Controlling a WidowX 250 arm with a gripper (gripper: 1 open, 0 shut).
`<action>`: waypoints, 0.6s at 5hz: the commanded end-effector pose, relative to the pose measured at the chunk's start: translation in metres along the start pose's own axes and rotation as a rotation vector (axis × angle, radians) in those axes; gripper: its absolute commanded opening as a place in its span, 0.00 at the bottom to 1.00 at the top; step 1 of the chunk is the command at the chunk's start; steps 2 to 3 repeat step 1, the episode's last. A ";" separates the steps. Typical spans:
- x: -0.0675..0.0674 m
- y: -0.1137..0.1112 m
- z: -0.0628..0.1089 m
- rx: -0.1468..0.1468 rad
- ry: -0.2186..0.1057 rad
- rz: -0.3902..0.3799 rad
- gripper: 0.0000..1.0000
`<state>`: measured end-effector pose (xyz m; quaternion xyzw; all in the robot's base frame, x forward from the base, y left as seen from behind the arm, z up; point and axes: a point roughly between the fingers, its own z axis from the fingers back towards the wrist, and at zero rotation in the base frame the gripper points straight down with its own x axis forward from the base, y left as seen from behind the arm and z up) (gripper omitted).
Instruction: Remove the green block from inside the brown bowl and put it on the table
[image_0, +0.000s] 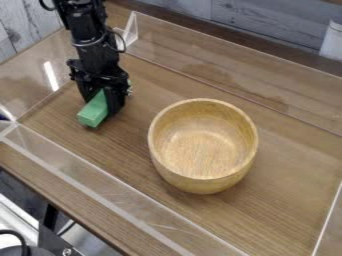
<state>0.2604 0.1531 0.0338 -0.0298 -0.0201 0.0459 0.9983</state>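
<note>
Counting gives one green block (94, 112), one brown bowl (203, 146), one table (287, 120) and one black gripper (100, 99) on a single dark arm (83, 30). No brand, label or readable writing shows on any of them.

Block and bowl are well apart. The green block sits on the table at the left of the view, out of the bowl, its lower end resting on the wood and its upper part tucked between the gripper's fingers (118, 95). The gripper points straight down over it, with its jaws standing either side of the block. Whether they press on the block or stand just clear of it cannot be told at this size.

The brown bowl stands upright toward the middle of the table, its hollow showing only bare wood grain inside.

Low clear acrylic walls (80, 175) border the tabletop. One runs along the near edge, from lower left toward lower right, and another shows at the right side. The block lies near the left end of the near wall, with a strip of bare wood between them. Open wood spreads between the block and the bowl, behind the bowl toward the far edge, and to the right of the bowl up to the right wall.
</note>
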 end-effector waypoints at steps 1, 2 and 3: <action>0.012 0.007 0.026 0.033 -0.080 0.002 0.00; 0.012 0.007 0.026 0.033 -0.080 0.002 0.00; 0.012 0.007 0.026 0.033 -0.080 0.002 0.00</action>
